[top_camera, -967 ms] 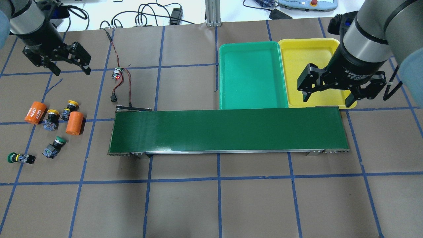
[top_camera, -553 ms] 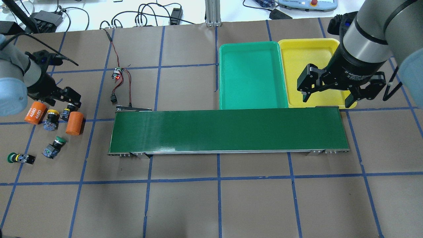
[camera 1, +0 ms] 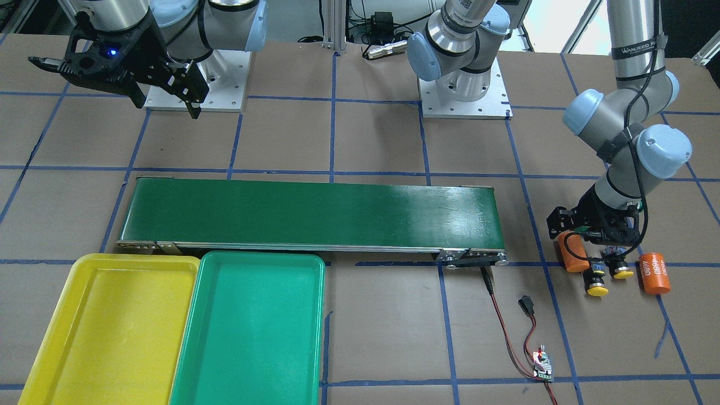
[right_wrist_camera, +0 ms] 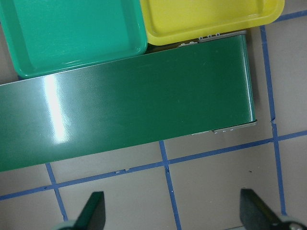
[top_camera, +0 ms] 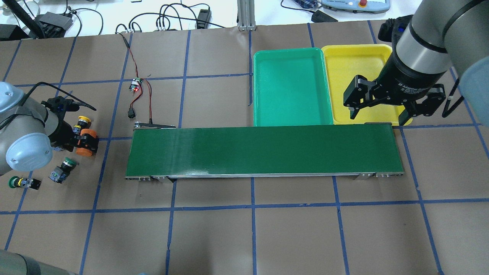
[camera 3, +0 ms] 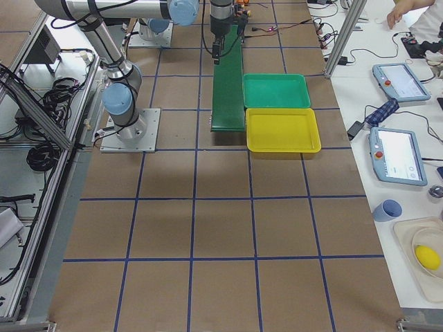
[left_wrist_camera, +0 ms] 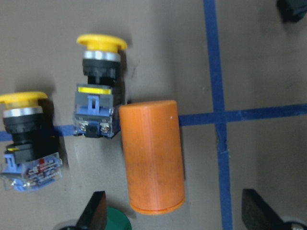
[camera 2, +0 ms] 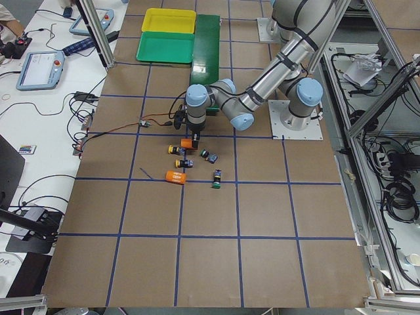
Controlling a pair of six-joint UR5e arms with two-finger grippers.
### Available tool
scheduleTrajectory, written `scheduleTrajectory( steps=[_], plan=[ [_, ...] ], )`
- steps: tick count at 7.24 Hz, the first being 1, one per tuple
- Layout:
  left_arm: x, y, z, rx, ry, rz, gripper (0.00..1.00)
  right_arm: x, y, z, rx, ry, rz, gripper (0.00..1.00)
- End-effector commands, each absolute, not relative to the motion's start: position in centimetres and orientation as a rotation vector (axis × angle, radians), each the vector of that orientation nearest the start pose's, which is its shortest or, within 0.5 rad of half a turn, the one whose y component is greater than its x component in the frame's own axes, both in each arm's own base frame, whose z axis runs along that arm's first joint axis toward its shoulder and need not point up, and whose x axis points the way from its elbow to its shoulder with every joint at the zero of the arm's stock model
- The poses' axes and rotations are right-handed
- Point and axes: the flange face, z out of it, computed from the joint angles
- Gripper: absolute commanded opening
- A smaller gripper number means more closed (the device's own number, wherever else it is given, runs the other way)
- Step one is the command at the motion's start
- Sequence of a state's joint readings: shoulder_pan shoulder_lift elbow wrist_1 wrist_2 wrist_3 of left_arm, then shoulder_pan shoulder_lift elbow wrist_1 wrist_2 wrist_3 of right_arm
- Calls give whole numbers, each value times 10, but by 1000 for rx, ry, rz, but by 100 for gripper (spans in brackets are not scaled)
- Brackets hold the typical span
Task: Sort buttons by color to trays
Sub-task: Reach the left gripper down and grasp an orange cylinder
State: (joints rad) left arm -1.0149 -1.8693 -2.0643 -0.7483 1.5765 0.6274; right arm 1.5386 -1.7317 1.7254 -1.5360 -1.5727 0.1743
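Two yellow buttons [left_wrist_camera: 98,91] [left_wrist_camera: 24,134] lie on their sides beside an orange cylinder [left_wrist_camera: 152,158]. My left gripper [left_wrist_camera: 175,218] is open, low over this cluster, its fingertips either side of the cylinder's near end. In the overhead view one yellow button [top_camera: 83,121] shows; my arm hides the other. Two green buttons [top_camera: 63,168] [top_camera: 23,182] lie nearer the table's front. The green tray [top_camera: 292,88] and yellow tray [top_camera: 351,65] sit side by side, both empty. My right gripper [top_camera: 378,116] hangs open above the green belt, toward its right end.
A long dark-green conveyor belt [top_camera: 263,151] runs across the middle, in front of the trays. A second orange cylinder [camera 1: 654,274] lies beyond the yellow buttons. A small circuit board [top_camera: 134,84] with red and black wires lies behind the belt's left end.
My left arm has swung in and dropped from the far-left corner down onto the button cluster, now hiding one yellow button and one cylinder from overhead. The right arm has stayed put.
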Motion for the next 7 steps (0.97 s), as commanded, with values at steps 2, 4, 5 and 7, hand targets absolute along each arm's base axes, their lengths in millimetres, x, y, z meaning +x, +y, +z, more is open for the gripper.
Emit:
scheduleTrajectory(
  steps=[2, 4, 5, 7],
  plan=[
    [156, -500, 180, 110, 3126, -11, 43, 119, -424, 484, 320, 3130, 36, 100],
    [152, -510, 206, 133, 3101, -73, 34, 119, -424, 484, 323, 3131, 36, 100],
    [139, -526, 231, 183, 3092, -124, 34, 119, -423, 483, 323, 3131, 38, 100],
    [49, -544, 283, 488, 3087, -94, 34, 120, -422, 482, 330, 3129, 43, 100]
  ],
)
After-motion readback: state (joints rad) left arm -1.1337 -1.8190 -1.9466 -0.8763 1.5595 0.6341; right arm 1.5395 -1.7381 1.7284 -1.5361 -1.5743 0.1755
